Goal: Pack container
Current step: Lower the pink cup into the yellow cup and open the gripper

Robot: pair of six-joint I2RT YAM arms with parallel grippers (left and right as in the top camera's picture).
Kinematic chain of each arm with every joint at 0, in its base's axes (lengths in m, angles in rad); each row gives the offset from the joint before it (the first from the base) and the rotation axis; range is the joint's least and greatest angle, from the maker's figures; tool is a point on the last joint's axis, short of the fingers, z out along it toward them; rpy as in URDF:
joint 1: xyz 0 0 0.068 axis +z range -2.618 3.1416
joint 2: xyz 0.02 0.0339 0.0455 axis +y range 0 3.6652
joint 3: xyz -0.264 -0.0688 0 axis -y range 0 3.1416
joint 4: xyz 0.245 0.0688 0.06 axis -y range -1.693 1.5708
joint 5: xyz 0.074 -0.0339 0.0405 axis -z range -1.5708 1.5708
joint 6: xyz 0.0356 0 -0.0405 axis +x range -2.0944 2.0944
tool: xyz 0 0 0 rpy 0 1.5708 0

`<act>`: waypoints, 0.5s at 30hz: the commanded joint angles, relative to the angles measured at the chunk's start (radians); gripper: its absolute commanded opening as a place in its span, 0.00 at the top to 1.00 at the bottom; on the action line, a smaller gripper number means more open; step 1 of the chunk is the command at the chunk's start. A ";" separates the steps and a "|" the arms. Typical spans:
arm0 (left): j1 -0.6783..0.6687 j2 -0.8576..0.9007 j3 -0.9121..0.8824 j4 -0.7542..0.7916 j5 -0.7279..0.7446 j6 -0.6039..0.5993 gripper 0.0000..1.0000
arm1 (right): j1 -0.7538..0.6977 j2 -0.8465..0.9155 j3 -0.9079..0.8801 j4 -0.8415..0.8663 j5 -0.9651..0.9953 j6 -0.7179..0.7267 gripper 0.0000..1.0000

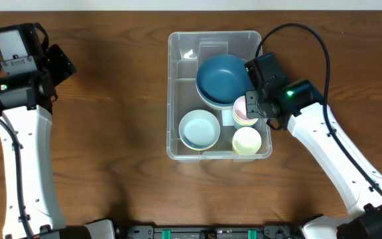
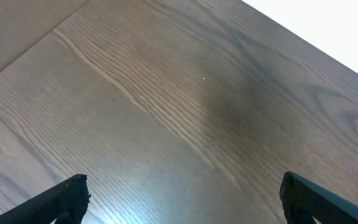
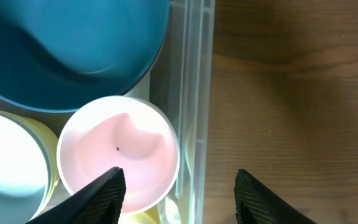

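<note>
The clear plastic container (image 1: 175, 99) stands mid-table. Inside it are a dark blue bowl (image 1: 222, 78), a light blue bowl (image 1: 199, 129), a pink bowl (image 1: 244, 109) and a pale yellow bowl (image 1: 247, 141). My right gripper (image 1: 260, 109) hangs open over the container's right wall (image 3: 191, 124), one finger over the pink bowl (image 3: 120, 152), the other outside over the table; it holds nothing. The dark blue bowl (image 3: 73, 50) lies beside the pink one. My left gripper (image 2: 185, 199) is open and empty over bare wood at the far left (image 1: 52, 63).
The brown wooden table (image 1: 111, 133) surrounds the container. A black cable (image 1: 310, 40) arcs above the right arm. The table's far edge shows at the top of the overhead view.
</note>
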State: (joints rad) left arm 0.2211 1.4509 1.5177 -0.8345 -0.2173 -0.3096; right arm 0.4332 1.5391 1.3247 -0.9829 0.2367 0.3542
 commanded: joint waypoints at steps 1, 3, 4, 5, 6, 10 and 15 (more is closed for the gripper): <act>0.004 -0.007 0.018 -0.003 -0.016 0.010 0.02 | -0.035 -0.047 0.002 -0.001 0.007 -0.010 0.40; 0.004 -0.007 0.018 -0.003 -0.016 0.010 0.02 | -0.064 -0.077 0.002 -0.001 0.006 -0.010 0.38; 0.004 -0.007 0.018 -0.003 -0.016 0.010 0.02 | -0.084 -0.095 0.002 -0.002 0.006 -0.010 0.37; 0.004 -0.007 0.018 -0.003 -0.016 0.010 0.02 | -0.106 -0.114 0.002 -0.002 0.001 -0.010 0.32; 0.004 -0.007 0.018 -0.003 -0.016 0.010 0.02 | -0.127 -0.131 0.002 -0.002 -0.010 -0.011 0.28; 0.004 -0.007 0.018 -0.003 -0.016 0.010 0.02 | -0.208 -0.219 0.002 -0.001 -0.090 -0.062 0.24; 0.004 -0.007 0.018 -0.003 -0.016 0.010 0.02 | -0.233 -0.404 0.002 0.001 -0.105 -0.063 0.23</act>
State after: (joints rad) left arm 0.2211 1.4509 1.5177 -0.8345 -0.2173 -0.3096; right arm 0.2050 1.2366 1.3247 -0.9829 0.1619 0.3168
